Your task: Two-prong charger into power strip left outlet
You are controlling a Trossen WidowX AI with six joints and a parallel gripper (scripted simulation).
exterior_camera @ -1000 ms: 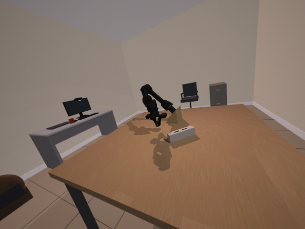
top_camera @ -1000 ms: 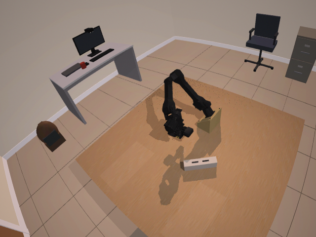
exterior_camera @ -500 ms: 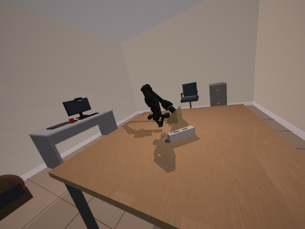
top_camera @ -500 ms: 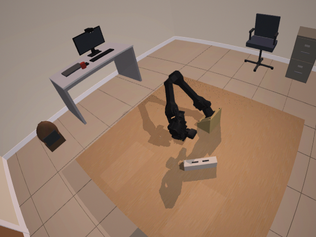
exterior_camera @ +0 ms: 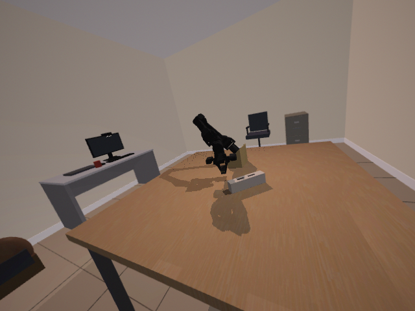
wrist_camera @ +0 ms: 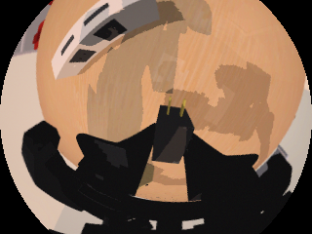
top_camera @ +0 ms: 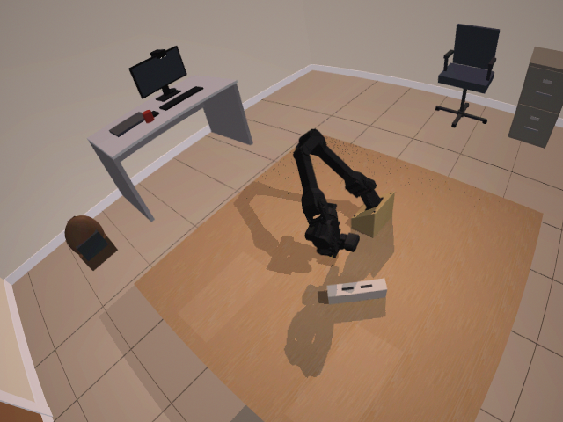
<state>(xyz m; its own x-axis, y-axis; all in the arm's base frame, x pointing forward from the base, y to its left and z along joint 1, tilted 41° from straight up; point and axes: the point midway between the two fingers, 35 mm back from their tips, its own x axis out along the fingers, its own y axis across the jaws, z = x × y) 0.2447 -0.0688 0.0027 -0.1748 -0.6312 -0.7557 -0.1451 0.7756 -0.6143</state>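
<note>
One step looks done: claw (wrist_camera: 171, 156) is clenched on the charger (wrist_camera: 172, 136), dark body pinched between the two fingers, both prongs (wrist_camera: 175, 108) sticking out ahead, free of the claw. Charger is lifted off the surface (exterior_camera: 301, 207), in the air on the far side of the strip (top_camera: 356, 290), not touching it.

Left to do, judged from the layout:
- carry charger over to the strip
- line both prongs up with the left outlet (top_camera: 347, 288)
- push straight in so the shutter gives on both sides
- let go

Nothing is plugged in: both outlets show as dark open slots in the top view. In the wrist view the strip sits up and to the left of the prongs, angled, so the claw needs a move and probably some rotation before insertion. Roughly a third of the way, by that reckoning.

Counts:
- 1 arm, 1 claw
- 1 charger, 2 prongs
- 1 strip, 2 outlets (left one, and the right (top_camera: 366, 286))
- 1 tan wedge mount (top_camera: 373, 216) at the arm's base

Off the surface: 1 desk (top_camera: 181, 118) with 1 monitor, 1 keyboard and 1 red cup; 1 chair (top_camera: 468, 68); 1 cabinet (top_camera: 538, 98).
</note>
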